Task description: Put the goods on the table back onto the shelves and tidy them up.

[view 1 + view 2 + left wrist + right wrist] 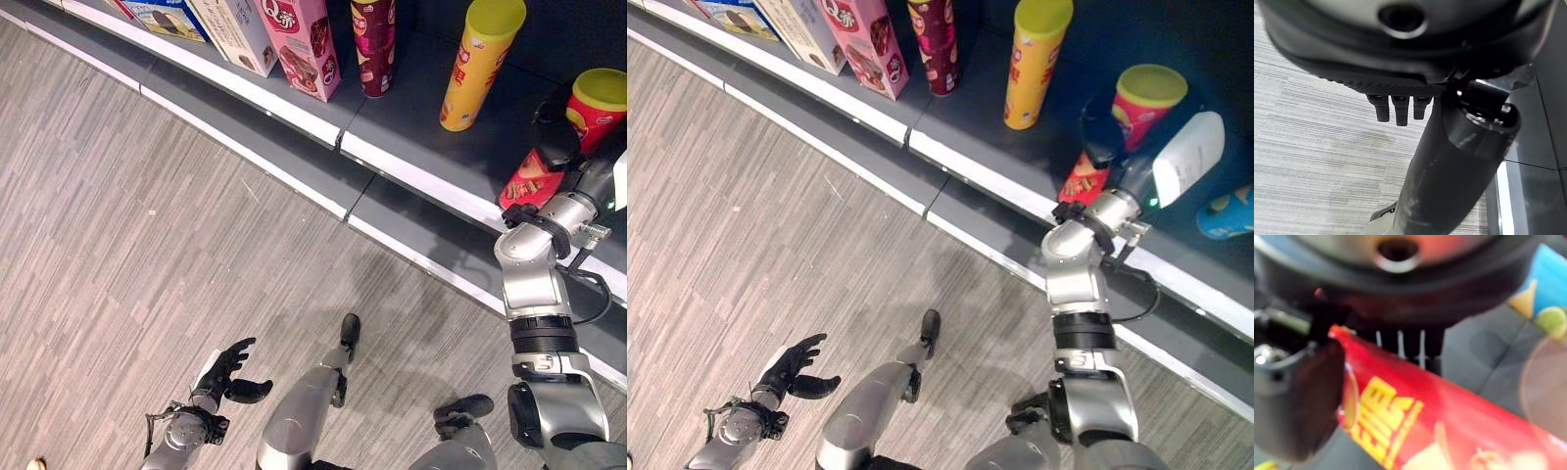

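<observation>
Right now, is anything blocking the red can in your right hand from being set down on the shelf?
Nothing visible. The right hand is curled round the red can, which is already over the dark shelf. The yellow can stands apart to the left of the red can, and a blue item lies off to the right.

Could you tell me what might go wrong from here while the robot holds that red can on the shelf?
The right robot hand grips the red can on the shelf near its front edge; released tilted, it might tip and roll off onto the floor. The hand and forearm sit close to a blue can, so pulling back carelessly could knock it. The yellow can stands nearby and could also be bumped.
</observation>
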